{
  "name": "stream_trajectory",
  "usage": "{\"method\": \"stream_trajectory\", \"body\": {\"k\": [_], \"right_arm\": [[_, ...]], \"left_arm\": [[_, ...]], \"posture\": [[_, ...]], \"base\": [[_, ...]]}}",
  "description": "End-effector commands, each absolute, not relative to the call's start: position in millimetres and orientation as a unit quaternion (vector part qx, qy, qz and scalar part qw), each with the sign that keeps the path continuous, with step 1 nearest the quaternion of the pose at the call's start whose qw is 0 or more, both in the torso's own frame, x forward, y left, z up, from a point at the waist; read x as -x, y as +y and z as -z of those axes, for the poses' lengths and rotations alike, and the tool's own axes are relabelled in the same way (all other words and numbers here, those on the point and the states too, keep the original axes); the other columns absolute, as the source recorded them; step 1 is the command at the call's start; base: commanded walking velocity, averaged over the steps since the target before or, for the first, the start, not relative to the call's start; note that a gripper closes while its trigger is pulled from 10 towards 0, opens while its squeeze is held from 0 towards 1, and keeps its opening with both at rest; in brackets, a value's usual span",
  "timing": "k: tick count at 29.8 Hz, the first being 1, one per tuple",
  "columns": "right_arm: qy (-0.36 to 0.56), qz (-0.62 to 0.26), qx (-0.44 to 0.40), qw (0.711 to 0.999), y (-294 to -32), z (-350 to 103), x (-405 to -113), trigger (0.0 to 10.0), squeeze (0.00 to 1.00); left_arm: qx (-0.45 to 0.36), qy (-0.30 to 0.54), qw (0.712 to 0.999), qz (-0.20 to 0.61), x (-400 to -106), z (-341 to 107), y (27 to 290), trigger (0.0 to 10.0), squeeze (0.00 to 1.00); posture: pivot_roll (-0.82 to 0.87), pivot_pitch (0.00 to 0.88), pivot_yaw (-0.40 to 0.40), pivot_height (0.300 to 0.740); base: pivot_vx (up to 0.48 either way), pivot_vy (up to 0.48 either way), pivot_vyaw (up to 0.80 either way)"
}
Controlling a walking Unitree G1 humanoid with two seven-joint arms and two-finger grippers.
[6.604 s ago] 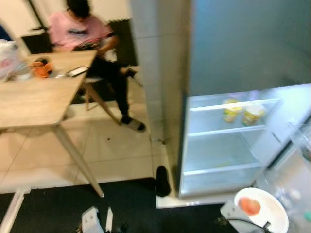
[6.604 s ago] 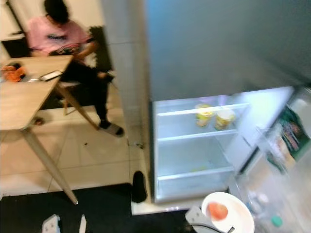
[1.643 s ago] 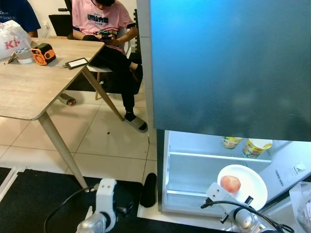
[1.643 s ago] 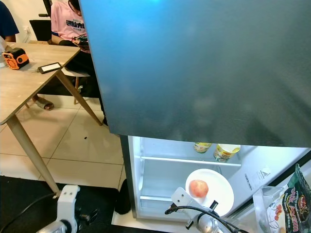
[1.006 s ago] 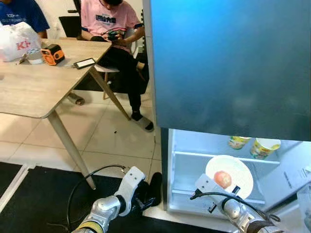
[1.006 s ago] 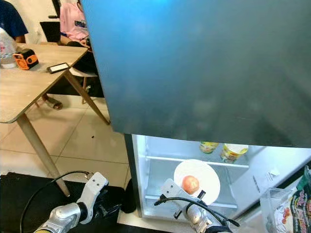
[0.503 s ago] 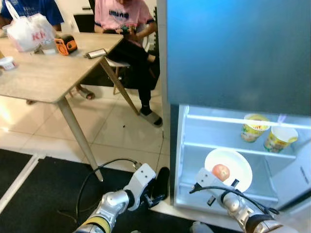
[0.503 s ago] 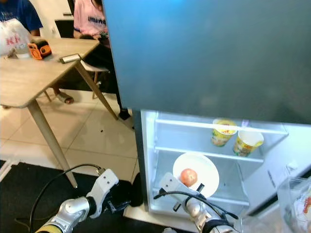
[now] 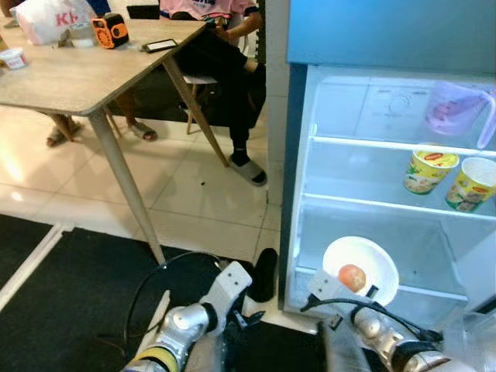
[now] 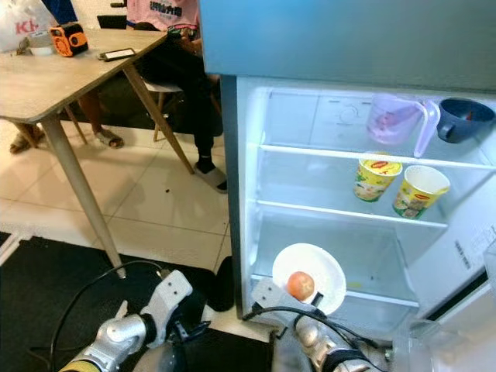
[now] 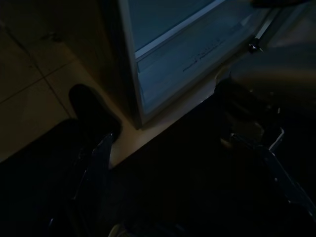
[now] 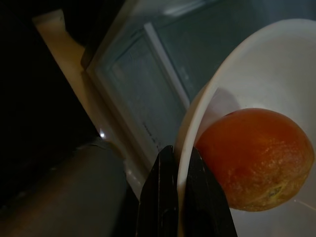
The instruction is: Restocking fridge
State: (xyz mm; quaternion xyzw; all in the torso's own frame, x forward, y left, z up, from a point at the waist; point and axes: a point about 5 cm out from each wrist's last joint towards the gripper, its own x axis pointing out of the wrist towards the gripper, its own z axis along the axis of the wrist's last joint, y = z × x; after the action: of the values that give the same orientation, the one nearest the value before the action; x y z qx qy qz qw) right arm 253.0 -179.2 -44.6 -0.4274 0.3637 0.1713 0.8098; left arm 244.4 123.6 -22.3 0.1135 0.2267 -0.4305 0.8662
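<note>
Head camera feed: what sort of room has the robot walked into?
Likely a home kitchen-dining area: an open fridge holding noodle cups, a wooden table where a person sits, and a tiled floor.

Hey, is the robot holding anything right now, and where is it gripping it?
Yes. The right hand pinches the white plate by its near rim, with an orange-red fruit on it. The left hand hangs low, holding nothing visible.
</note>
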Motion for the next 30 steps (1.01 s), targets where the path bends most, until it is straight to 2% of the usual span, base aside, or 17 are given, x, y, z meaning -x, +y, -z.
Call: {"method": "stream_trajectory", "body": {"k": [1, 15, 22, 26, 29, 30], "right_arm": [[0.349, -0.174, 0.434, 0.812, -176, 39, -261, 10.0, 0.00], [0.323, -0.179, 0.456, 0.809, -175, 24, -279, 10.0, 0.00], [0.281, -0.176, 0.484, 0.810, -171, -1, -306, 10.0, 0.00], [0.256, -0.178, 0.486, 0.817, -169, -17, -321, 10.0, 0.00], [0.253, -0.182, 0.488, 0.815, -169, -20, -324, 10.0, 0.00], [0.243, -0.182, 0.494, 0.815, -168, -26, -329, 10.0, 0.00]], "left_arm": [[-0.117, 0.216, 0.865, 0.436, -246, 20, 119, 10.0, 0.00], [-0.115, 0.173, 0.872, 0.444, -252, 9, 108, 10.0, 0.00], [-0.106, 0.134, 0.878, 0.447, -246, 4, 103, 10.0, 0.00], [-0.095, 0.124, 0.882, 0.445, -235, 5, 102, 10.0, 0.00], [-0.093, 0.121, 0.883, 0.445, -232, 5, 102, 10.0, 0.00], [-0.090, 0.116, 0.884, 0.444, -229, 4, 101, 10.0, 0.00]], "posture": [[0.00, 0.021, 0.050, 0.570], [0.00, 0.076, 0.048, 0.530], [0.01, 0.150, 0.046, 0.495], [0.02, 0.204, 0.051, 0.495], [0.02, 0.204, 0.051, 0.495], [0.03, 0.238, 0.054, 0.495]], "base": [[0.000, 0.000, 0.00], [0.000, 0.000, 0.00], [0.000, 0.000, 0.00], [0.000, 0.000, 0.00], [0.000, 0.000, 0.00], [0.000, 0.000, 0.00]]}}
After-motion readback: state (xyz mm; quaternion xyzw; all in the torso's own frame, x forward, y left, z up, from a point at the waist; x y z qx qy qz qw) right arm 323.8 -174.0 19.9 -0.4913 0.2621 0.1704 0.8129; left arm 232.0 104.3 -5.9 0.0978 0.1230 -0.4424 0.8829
